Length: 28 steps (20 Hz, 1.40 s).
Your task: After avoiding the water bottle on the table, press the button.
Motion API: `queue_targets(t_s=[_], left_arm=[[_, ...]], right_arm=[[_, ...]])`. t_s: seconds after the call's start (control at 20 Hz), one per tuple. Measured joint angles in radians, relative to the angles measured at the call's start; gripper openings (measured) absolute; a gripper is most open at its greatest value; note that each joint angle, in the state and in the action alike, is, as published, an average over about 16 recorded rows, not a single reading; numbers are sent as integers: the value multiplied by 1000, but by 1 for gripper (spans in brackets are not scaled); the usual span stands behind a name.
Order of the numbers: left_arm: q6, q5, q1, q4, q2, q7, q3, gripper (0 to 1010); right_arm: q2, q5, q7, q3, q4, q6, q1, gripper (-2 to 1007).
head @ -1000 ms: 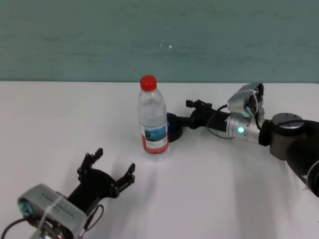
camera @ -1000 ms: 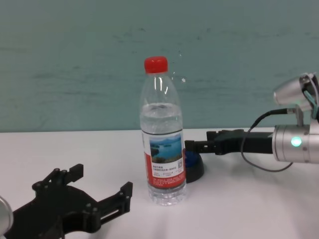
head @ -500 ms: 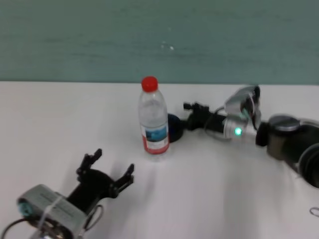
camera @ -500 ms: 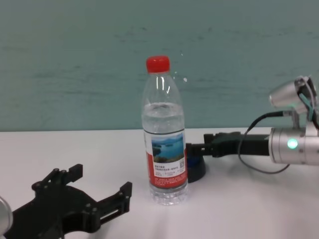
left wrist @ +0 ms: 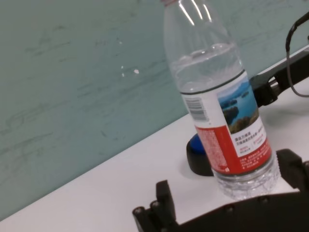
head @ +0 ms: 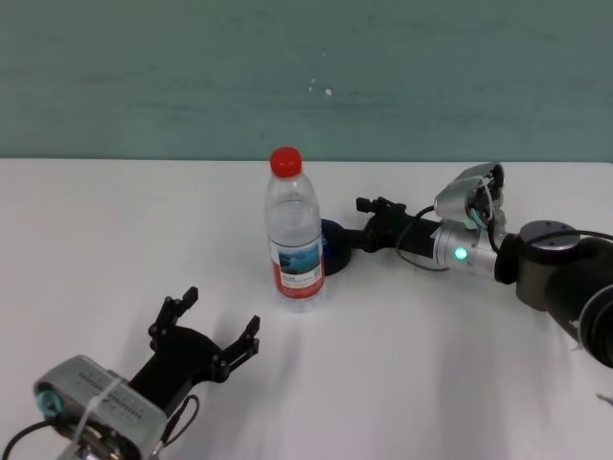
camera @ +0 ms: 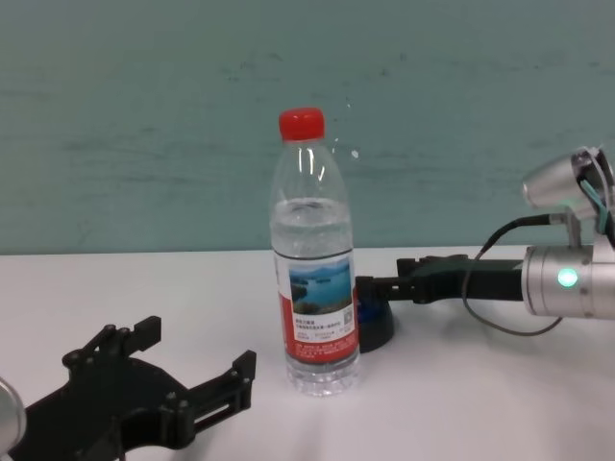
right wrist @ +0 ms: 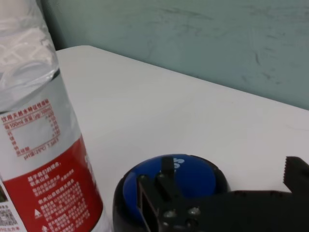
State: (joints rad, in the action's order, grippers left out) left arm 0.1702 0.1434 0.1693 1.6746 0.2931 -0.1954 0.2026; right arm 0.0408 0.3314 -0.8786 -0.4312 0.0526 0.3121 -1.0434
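The water bottle (head: 293, 235) stands upright mid-table, clear with a red cap and a red-and-white label; it also shows in the chest view (camera: 316, 259). The blue button (head: 335, 244) with its black base sits just behind and to the right of the bottle, partly hidden by it in the chest view (camera: 375, 322). My right gripper (head: 357, 222) is open and reaches in from the right, clear of the bottle. One of its fingers (right wrist: 159, 191) lies over the button's blue dome (right wrist: 186, 171). My left gripper (head: 220, 311) is open and empty, near the table's front left.
The white table (head: 115, 230) stretches wide to the left and in front of the bottle. A teal wall (head: 144, 77) rises behind its far edge. The right arm's silver wrist with a green light (head: 462, 251) hangs low over the table's right side.
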Motion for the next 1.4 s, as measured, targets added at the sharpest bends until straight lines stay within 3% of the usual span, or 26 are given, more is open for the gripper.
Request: queue_targets(t_s=[0.35,0.8,1.4], left_arm=[[0,0,0,0,0,0,0,1000],[0,0,0,0,0,0,0,1000],[0,0,0,0,0,0,0,1000]], right_arm=[[24,15,16,15,34,-12,60,1004],[39,24,26,24,52,-20,99,1004],[23,12,16,10,46,-21,57,1004]])
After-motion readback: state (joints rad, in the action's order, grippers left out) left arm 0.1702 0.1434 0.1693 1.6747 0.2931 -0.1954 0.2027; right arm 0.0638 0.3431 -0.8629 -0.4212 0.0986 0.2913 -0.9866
